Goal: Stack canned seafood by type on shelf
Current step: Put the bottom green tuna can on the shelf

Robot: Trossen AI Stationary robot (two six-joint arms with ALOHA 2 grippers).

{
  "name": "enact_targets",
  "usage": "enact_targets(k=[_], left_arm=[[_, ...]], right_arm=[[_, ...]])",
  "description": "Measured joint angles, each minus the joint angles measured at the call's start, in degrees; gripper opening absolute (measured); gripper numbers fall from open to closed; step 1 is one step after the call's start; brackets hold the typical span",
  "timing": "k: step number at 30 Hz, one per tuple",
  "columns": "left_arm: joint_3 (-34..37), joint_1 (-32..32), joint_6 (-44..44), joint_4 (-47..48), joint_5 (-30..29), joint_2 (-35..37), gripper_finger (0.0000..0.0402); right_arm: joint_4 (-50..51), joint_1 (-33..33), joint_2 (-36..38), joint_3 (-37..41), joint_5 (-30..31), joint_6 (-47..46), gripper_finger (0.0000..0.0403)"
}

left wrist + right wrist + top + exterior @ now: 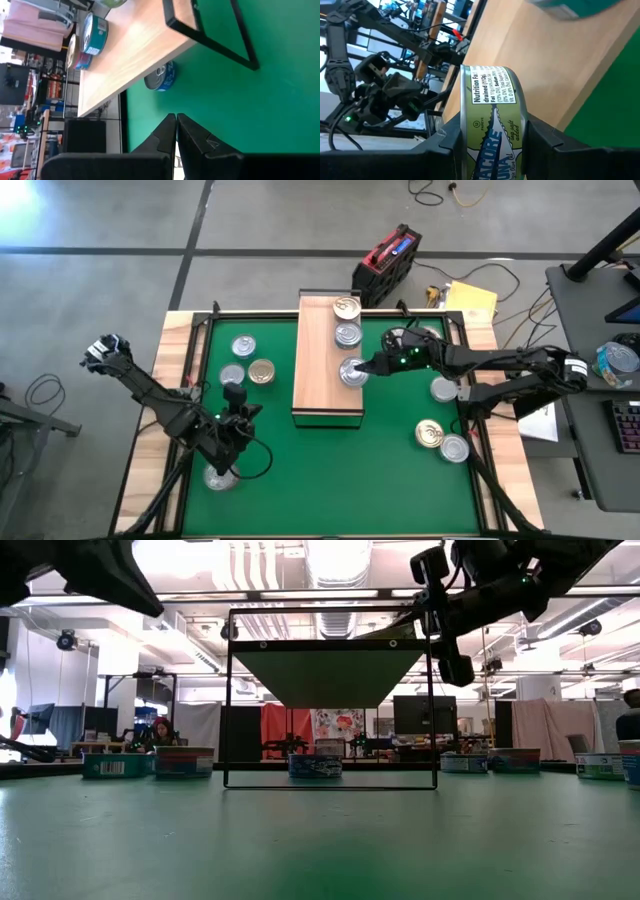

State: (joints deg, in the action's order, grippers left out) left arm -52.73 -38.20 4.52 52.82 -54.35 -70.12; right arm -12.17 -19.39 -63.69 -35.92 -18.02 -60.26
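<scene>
The shelf (318,385) is a light-wood board on a dark frame, standing mid-mat. A gold-lidded tin and a silver-lidded one (347,307) (348,334) sit on its far half. My right gripper (364,368) reaches in from the right over the shelf's middle, shut on a third tin (351,373) with a green and yellow label. My left gripper (236,398) hovers shut and empty over the mat left of the shelf's near end; its closed fingers (170,131) show in the left wrist view. Loose tins lie on the mat at the left (243,346) and right (430,433). My right gripper pinches the tin between its two fingers (442,142), one on either side, with the labelled side wall (492,115) showing between them. The fingers come nearly level from the table's right. The tin is held tilted over the board; whether it touches the board I cannot tell.
Three more tins (232,375) (262,371) lie left of the shelf, and one (220,476) under the left arm. Others (443,389) (455,448) lie to the right. A red case (385,260) stands on the floor beyond the table. Green mat (340,480) stretches in front of the shelf.
</scene>
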Motion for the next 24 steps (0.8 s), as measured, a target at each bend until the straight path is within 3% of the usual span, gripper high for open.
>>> enact_targets(k=[12,19,24], left_arm=[[0.1,1.2,-0.2,-0.2,1.0,0.0,0.0000],[0.1,1.3,-0.2,-0.2,0.9,0.0,0.0000],[0.1,1.3,-0.2,-0.1,0.9,0.0,0.0000]], right_arm=[[0.2,0.0,-0.3,0.0,0.0,-0.7,0.0129],[1.0,0.0,-0.3,0.0,1.6,-1.3,0.0166],[1.1,0.0,-0.3,0.0,3.4,-1.2,0.0159]])
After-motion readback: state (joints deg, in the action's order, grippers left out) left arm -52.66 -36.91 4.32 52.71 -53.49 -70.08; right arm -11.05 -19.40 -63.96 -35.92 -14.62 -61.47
